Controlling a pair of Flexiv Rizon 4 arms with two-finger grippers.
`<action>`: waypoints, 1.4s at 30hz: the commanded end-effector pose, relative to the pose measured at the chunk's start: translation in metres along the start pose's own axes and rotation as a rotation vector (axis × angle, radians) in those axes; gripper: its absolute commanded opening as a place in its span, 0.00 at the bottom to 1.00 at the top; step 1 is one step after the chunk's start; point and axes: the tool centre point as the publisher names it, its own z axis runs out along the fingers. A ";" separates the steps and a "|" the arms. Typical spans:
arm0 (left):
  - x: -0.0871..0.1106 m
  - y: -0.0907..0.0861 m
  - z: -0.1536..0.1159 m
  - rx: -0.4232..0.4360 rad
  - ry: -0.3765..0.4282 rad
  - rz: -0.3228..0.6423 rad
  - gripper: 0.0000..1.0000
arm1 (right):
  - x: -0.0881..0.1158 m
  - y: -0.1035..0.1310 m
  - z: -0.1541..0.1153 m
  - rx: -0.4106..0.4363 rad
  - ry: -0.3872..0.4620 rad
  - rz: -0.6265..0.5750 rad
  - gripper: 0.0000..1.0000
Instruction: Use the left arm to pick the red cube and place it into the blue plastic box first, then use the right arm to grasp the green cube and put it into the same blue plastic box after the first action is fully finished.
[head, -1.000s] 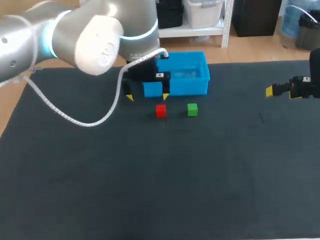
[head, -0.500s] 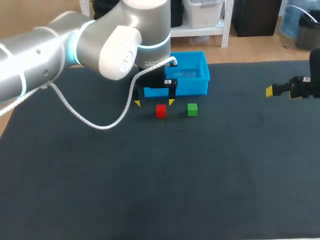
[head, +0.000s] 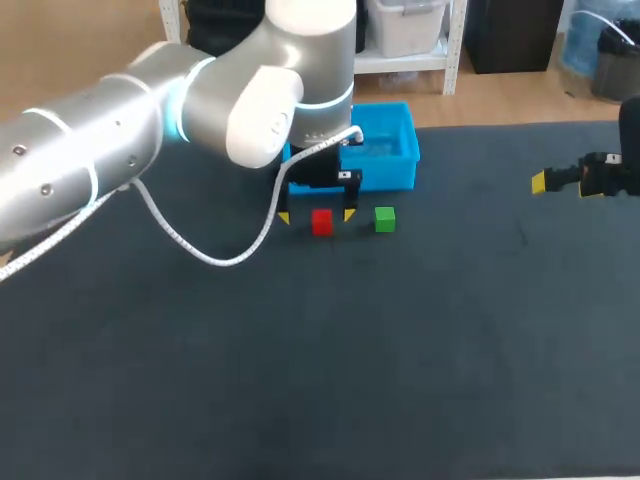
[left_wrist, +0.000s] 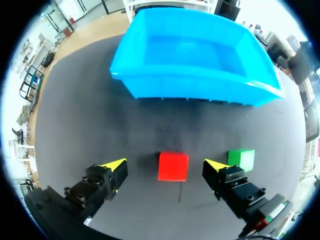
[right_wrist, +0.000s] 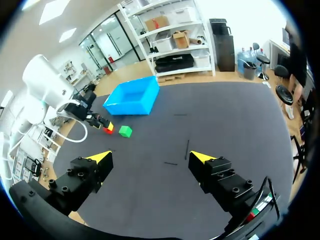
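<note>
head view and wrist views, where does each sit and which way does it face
Head view: above and behind, looking down on the table; left arm at left, right arm at right.
Left wrist view: on the left wrist, facing red cube, green cube, blue plastic box; left end effector shows.
Right wrist view: on the right wrist, facing across the table; right end effector shows.
Shared: all show both cubes and the box.
</note>
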 end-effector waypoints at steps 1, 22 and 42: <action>-0.009 -0.005 0.009 -0.007 0.028 -0.002 1.00 | 0.000 0.000 0.000 0.001 0.001 0.000 1.00; -0.010 -0.013 0.022 -0.012 0.013 0.000 0.00 | 0.000 0.000 0.000 0.001 0.001 0.000 1.00; -0.013 -0.004 -0.050 0.034 -0.121 0.024 0.00 | 0.000 0.000 0.000 0.001 0.001 0.000 1.00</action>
